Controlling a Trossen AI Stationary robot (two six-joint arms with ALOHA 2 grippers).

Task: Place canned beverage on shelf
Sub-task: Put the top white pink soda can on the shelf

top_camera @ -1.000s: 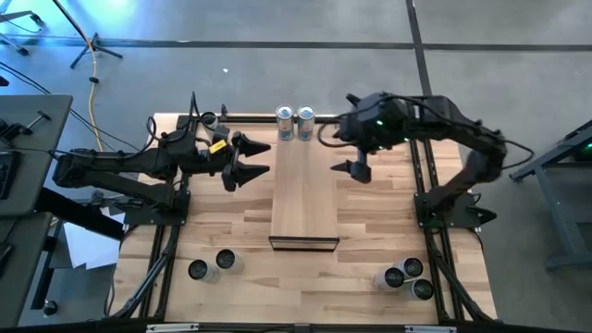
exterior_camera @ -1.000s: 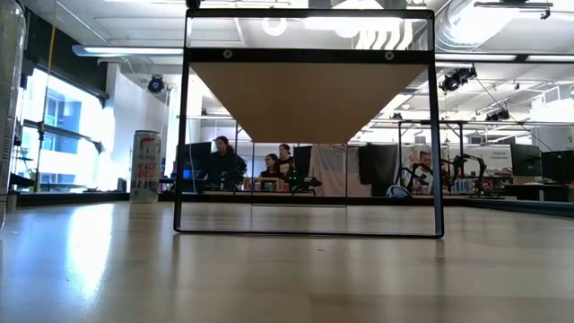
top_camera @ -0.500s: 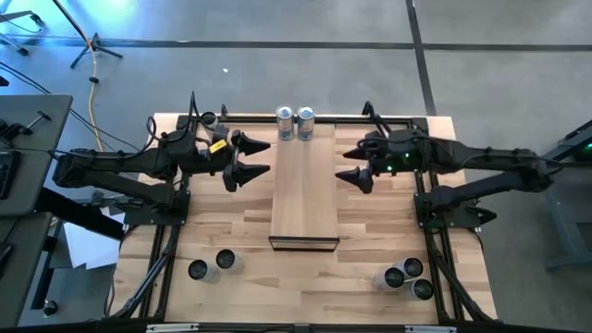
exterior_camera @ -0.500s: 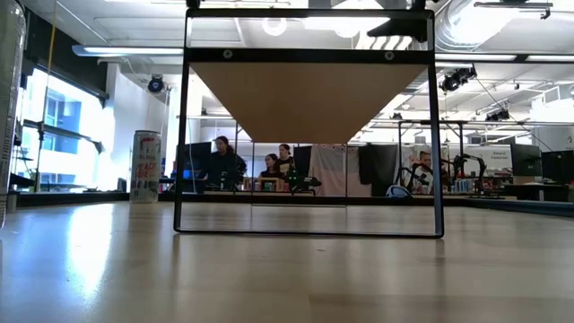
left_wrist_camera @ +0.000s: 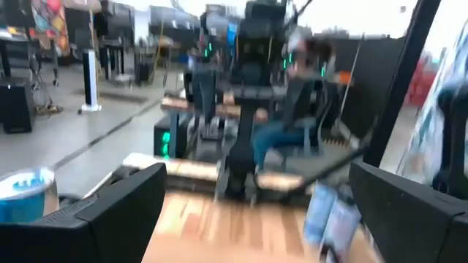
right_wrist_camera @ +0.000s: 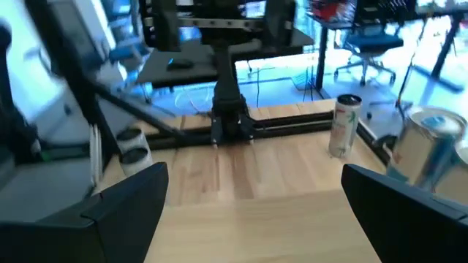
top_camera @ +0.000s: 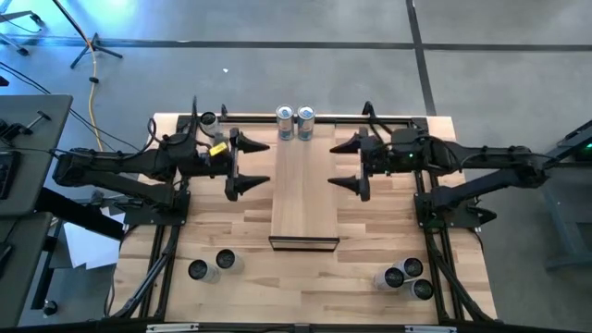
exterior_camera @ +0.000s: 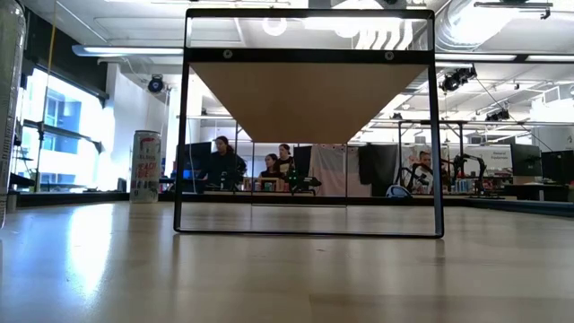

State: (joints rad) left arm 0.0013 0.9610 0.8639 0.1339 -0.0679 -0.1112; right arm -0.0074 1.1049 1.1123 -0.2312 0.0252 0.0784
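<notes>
From above, the shelf (top_camera: 303, 190) runs down the middle of the counter (top_camera: 370, 231), its dark end edge toward the near side. Two cans (top_camera: 295, 123) stand side by side at its far end. The left tool (top_camera: 250, 166) and the right tool (top_camera: 347, 165) hang on either flank of the shelf, both with fingers spread wide and holding nothing, leaving the plank's top bare between them. More cans wait near the front corners: a pair on the left (top_camera: 212, 265), a cluster on the right (top_camera: 405, 276). The low view shows the shelf's underside (exterior_camera: 308, 94) on a dark frame, and one tall can (exterior_camera: 145, 166) beyond.
</notes>
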